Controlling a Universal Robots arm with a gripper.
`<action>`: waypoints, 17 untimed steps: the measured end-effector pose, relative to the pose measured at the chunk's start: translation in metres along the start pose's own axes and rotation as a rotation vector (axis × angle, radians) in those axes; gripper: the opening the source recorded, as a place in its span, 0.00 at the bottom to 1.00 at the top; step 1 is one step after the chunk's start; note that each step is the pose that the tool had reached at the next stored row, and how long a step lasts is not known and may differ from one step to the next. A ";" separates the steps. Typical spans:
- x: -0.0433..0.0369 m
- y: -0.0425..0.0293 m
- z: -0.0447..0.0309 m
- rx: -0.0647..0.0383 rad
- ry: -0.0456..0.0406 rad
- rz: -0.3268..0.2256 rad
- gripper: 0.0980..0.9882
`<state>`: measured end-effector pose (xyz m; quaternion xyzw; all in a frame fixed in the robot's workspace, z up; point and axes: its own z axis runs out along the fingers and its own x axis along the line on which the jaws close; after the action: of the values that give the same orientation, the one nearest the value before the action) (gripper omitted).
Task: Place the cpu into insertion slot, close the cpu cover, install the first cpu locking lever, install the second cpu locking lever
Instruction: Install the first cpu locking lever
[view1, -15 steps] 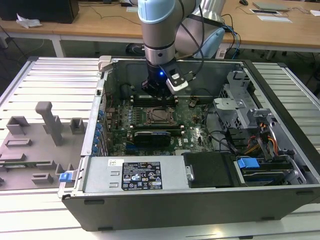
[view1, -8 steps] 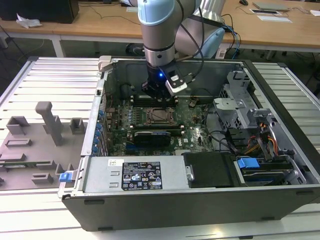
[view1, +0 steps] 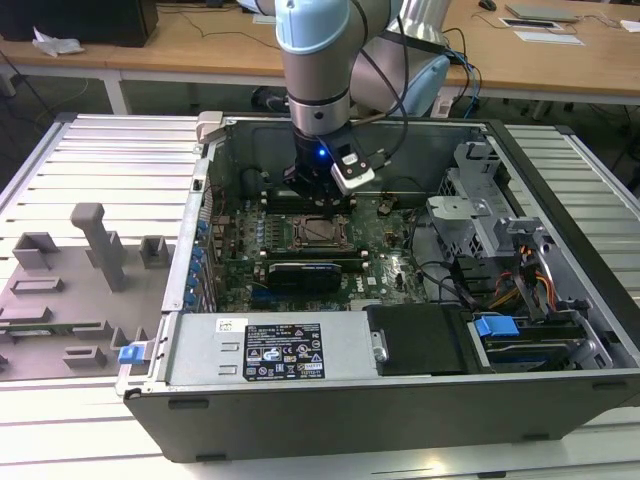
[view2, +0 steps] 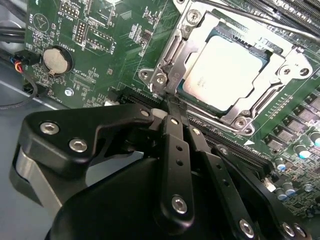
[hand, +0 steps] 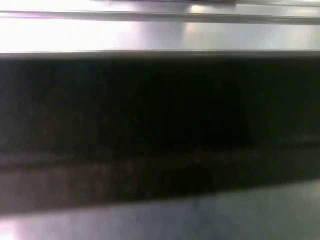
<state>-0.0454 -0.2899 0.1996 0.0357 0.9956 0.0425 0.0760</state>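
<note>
While the jaws stand pressed together with nothing between them, their tips sit just beside the corner of the cpu cover, at the end of a locking lever lying along the cover's edge. In the second wrist view the cpu already lies flat in the insertion slot, its pale metal top showing through the cover's window, and the cover looks folded down over it. I judge the lever step is in hand: the next move would call for pushing a lever down and hooking it under its catch without slipping onto the motherboard. In the exterior view the arm reaches into the open computer case; its label carries print I won't read off.
</note>
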 end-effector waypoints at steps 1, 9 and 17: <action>0.0000 -0.0001 0.0000 0.000 0.0000 0.000 0.01; -0.0020 0.0011 -0.0136 0.018 -0.0010 -0.003 0.01; -0.0046 0.0019 -0.0222 0.107 0.0088 0.006 0.01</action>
<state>-0.0442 -0.2901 0.2223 0.0424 0.9966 -0.0103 0.0695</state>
